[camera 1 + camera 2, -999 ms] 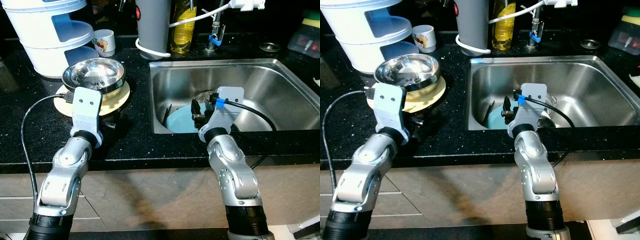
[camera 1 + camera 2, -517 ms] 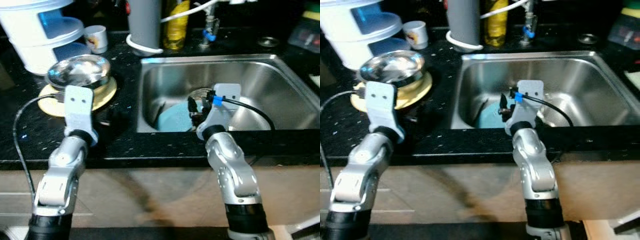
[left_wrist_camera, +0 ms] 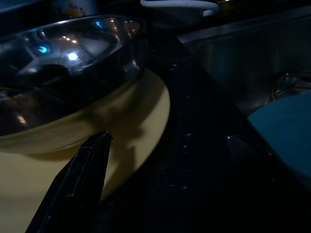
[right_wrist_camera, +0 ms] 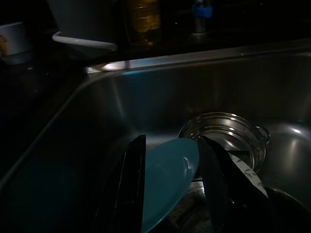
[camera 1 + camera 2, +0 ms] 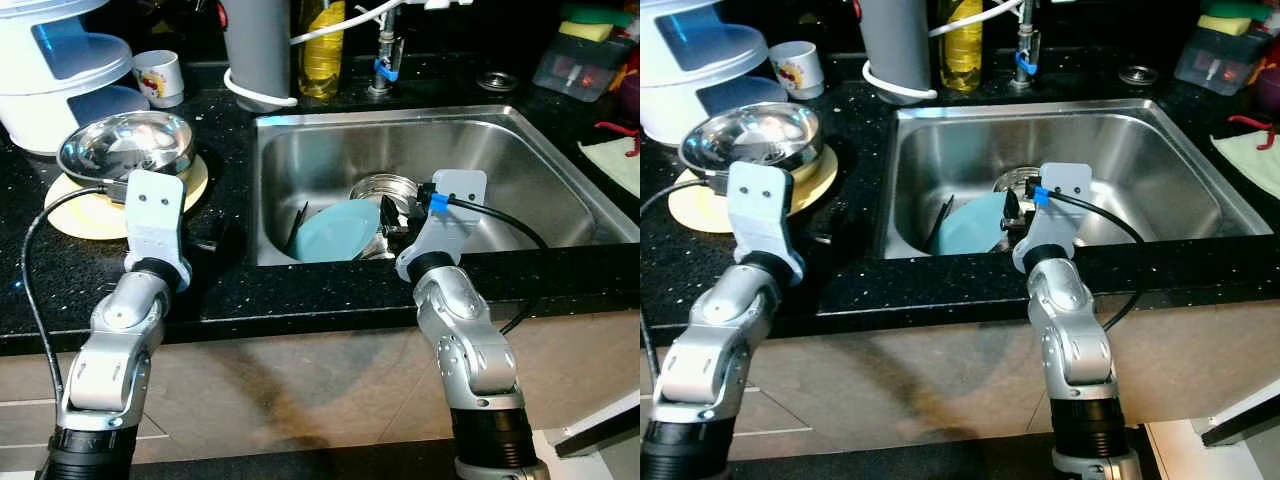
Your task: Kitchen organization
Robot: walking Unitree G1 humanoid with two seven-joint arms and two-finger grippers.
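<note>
A teal plate [image 5: 335, 230] leans tilted in the steel sink [image 5: 520, 170], next to a steel pot [image 5: 383, 187]. My right gripper [image 5: 388, 215] hangs over the sink's front edge. In the right wrist view it [image 4: 171, 141] is open, and the teal plate [image 4: 167, 179] lies between and beyond its fingers. On the counter left of the sink a steel bowl [image 5: 125, 143] sits on a yellow plate [image 5: 75, 212]. My left gripper [image 5: 205, 243] is low over the counter beside that plate, open, holding nothing; the yellow plate [image 3: 141, 121] lies just ahead of it.
At the counter's back stand a white stacked container [image 5: 60, 50], a small mug [image 5: 160, 75], a grey cylinder [image 5: 258, 45], a yellow bottle [image 5: 320, 45] and the tap [image 5: 385, 60]. A sponge holder [image 5: 580, 55] and a cloth [image 5: 615, 150] lie to the right.
The whole picture has shifted as the camera moved, so more of the sink and the plate shows. Both arms have shifted a little relative to the counter.
</note>
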